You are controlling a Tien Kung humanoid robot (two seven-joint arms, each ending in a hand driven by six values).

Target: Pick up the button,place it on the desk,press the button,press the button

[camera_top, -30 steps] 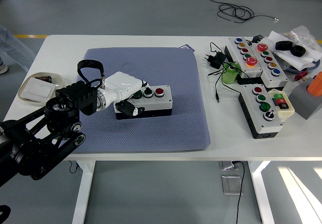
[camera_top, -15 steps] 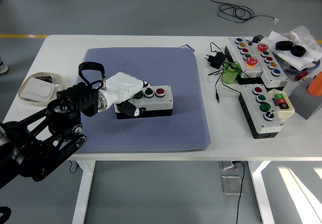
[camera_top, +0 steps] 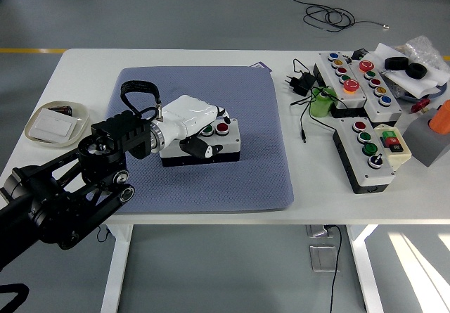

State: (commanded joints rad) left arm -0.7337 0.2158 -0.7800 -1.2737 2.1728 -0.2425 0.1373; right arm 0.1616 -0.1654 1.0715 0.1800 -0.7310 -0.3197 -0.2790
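Observation:
A small grey button box [camera_top: 223, 144] with a green button [camera_top: 209, 130] and a red button [camera_top: 222, 126] lies on the blue mat [camera_top: 239, 95]. My left hand [camera_top: 204, 126], white with black fingertips, lies over the box's left half. Its fingers are loosely bent over the box's top by the buttons and its thumb [camera_top: 193, 147] hangs at the front face. It grips nothing. The box's left end is hidden under the hand. My right hand is out of view.
Three larger button panels [camera_top: 351, 81] [camera_top: 369, 151], a green roll [camera_top: 322, 104], a black plug with cables [camera_top: 302, 82] and clutter lie at the right. A shallow dish with a white card [camera_top: 55, 123] sits at the left edge.
My left hand has slid right along the box top, now reaching the green and red buttons. The arm has followed it. The box has stayed in place.

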